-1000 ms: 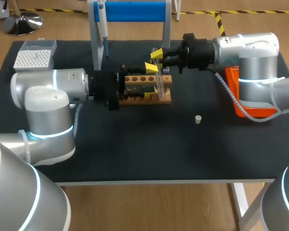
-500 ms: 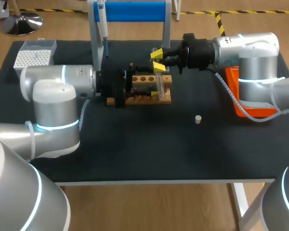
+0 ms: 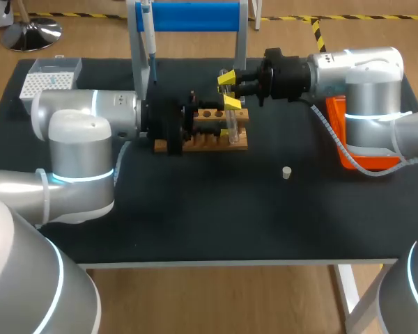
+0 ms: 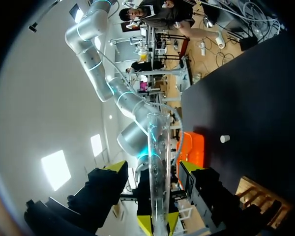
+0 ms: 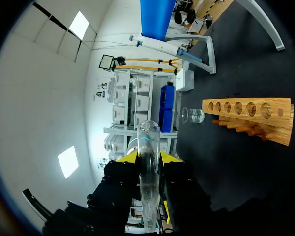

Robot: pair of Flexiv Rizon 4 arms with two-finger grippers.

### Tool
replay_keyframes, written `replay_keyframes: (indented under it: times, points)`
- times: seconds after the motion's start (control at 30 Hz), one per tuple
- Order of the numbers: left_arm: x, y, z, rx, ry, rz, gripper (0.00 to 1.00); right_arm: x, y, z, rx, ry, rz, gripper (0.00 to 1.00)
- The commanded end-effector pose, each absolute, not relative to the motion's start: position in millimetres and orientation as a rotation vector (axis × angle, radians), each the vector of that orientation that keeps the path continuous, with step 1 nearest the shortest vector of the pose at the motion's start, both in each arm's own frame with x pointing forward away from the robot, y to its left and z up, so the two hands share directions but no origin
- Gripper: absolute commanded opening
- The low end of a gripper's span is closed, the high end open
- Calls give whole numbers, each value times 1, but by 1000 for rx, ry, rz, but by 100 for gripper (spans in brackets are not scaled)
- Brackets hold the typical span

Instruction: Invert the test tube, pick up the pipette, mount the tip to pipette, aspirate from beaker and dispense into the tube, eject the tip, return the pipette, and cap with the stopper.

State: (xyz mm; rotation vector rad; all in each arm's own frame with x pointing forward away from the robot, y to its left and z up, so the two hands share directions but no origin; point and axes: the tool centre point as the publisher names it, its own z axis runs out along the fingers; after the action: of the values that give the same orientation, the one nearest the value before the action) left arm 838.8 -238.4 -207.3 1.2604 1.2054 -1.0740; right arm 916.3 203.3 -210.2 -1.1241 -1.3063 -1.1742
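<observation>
Above the wooden rack, the left claw stands wide open, its yellow tips flanking the test tube without touching it. The right claw is clamped on that tube, holding it clear of the tabletop; the stopper lies further right

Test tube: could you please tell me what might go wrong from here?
First, the right gripper is shut on the test tube while the left gripper stands open around it; if the right releases before the left closes, the glass may fall against the wooden rack close by. Second, the two grippers sit very close together, so they might collide as the left closes.
</observation>
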Motion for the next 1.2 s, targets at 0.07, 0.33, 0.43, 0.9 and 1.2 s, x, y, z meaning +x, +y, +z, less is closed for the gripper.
replay_keyframes:
  times: [0.07, 0.33, 0.43, 0.9, 1.2]
  points:
    - [839, -238, -207, 1265, 1205, -1077, 50, 916, 202, -209, -1126, -1309, -1172, 0]
    - [837, -237, -207, 1256, 1207, -1079, 0, 916, 202, -209, -1126, -1309, -1172, 0]
    - [837, -235, -207, 1249, 1204, -1086, 0, 916, 202, -209, -1126, -1309, -1172, 0]
    - [837, -235, -207, 1246, 1212, -1083, 0, 916, 202, -209, -1126, -1309, -1172, 100]
    - [837, -235, -207, 1246, 1212, -1083, 0, 916, 202, -209, -1126, -1309, -1172, 100]
